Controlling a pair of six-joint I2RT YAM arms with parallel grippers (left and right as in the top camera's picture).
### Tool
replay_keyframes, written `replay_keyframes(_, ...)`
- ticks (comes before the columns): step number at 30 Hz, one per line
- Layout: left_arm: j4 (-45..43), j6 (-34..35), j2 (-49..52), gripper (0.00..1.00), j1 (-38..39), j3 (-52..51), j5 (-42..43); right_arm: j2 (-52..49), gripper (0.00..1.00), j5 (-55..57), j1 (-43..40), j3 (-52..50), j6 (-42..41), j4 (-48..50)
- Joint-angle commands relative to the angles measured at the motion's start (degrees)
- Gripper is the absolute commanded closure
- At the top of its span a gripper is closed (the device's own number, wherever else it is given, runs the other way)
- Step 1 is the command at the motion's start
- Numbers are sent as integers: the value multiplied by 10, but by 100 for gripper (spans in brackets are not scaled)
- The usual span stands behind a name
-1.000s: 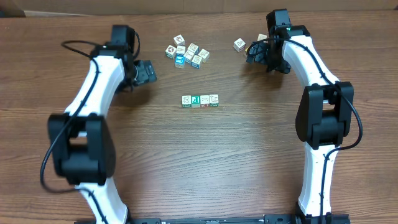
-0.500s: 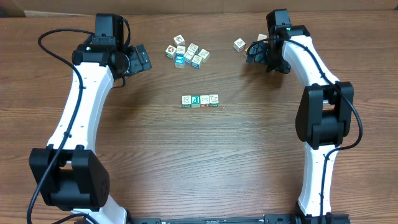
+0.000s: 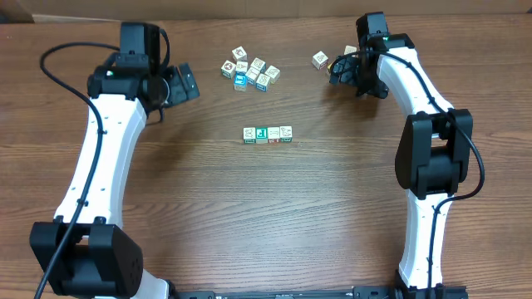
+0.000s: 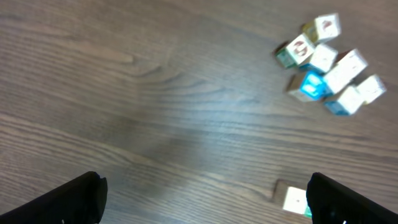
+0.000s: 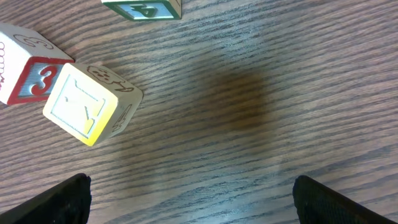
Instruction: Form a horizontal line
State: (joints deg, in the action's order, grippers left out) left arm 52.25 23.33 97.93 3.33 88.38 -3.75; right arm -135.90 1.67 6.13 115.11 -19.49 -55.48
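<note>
The line point(image 3: 268, 134) of four cubes sits mid-counter point(image 3: 274, 216), touching edge to edge. Left gripper point(image 3: 184, 81) is spread wide and empty, left of the clump point(image 3: 249, 71). Right gripper point(image 3: 339, 71) is same deal, beside a loose cube point(image 3: 320, 59).

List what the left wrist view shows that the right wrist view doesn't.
Left wrist only: the loose clump of cubes and an end cube of the horizontal line at the bottom edge. Right wrist only: a yellow-faced cube, a red 3 cube and a green-faced cube. Both: the wooden table, with the left fingers and right fingers open, empty.
</note>
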Motion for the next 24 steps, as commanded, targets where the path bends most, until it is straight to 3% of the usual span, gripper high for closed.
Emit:
replay_keyframes(1, -25, -16, -6, 0, -4, -63, -21, 12, 0, -2, 2, 0, -2, 2)
replay_keyframes(8, -159, -15, -7, 0, -4, -215, -19, 12, 0, -2, 2, 0, -2, 2)
replay_keyframes(18, -162, -15, -75, 0, -4, -328, -57, 12, 0, -2, 2, 0, -2, 2)
replay_keyframes(24, -273, -26, -143, 0, -4, -431, -58, 12, 0, -2, 2, 0, -2, 2)
